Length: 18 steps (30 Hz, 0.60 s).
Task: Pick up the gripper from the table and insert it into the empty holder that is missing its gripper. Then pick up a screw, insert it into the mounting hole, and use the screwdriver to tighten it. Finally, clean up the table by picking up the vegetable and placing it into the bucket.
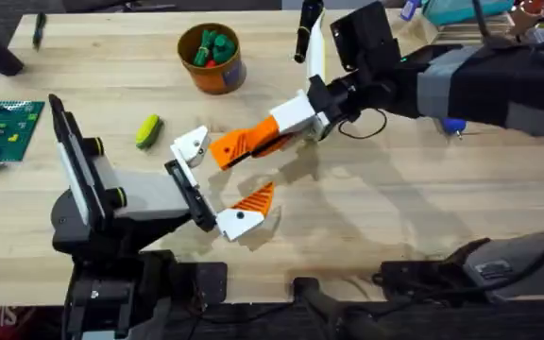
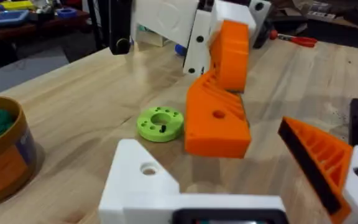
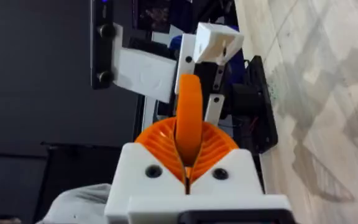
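Note:
My right gripper (image 1: 286, 127) is shut on the orange ribbed gripper (image 1: 238, 144), holding it tilted just above the table. The gripper's free end (image 2: 219, 121) sits close beside the white empty holder (image 1: 195, 146), which is one finger of my left gripper (image 1: 223, 181). I cannot tell whether they touch. The left gripper lies open, and its other finger carries an orange pad (image 1: 257, 198). The yellow-green vegetable (image 1: 148, 130) lies left of the holder. The orange bucket (image 1: 212, 57) stands at the back. A bit of the blue screwdriver (image 1: 453, 125) shows under the right arm.
A flat green ring (image 2: 160, 122) lies on the table behind the held piece. The right arm's black wrist camera shows at the back. A green brick board (image 1: 3, 127) sits at the left edge. Red-handled scissors (image 2: 294, 40) lie far off.

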### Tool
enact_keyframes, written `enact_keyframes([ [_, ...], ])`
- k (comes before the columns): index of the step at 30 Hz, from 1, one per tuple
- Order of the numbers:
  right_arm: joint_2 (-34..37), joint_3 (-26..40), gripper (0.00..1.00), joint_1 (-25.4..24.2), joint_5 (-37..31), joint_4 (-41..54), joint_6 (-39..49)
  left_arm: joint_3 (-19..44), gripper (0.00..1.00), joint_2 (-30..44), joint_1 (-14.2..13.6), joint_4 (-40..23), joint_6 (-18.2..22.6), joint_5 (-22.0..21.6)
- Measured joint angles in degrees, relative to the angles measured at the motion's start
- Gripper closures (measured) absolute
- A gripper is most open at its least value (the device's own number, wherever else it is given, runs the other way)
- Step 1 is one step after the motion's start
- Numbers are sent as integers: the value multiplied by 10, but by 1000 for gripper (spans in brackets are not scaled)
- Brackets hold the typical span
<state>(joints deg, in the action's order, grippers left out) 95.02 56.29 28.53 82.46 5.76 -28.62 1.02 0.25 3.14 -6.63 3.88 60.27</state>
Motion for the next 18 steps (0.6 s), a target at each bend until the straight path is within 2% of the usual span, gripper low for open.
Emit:
enact_keyframes([
  [7,45,0,984,1,-1,-20,-19,0,16,0,0,0,0,0],
  [18,67,-1,984,10,1,-152,-102,0,15,0,0,0,0,1],
])
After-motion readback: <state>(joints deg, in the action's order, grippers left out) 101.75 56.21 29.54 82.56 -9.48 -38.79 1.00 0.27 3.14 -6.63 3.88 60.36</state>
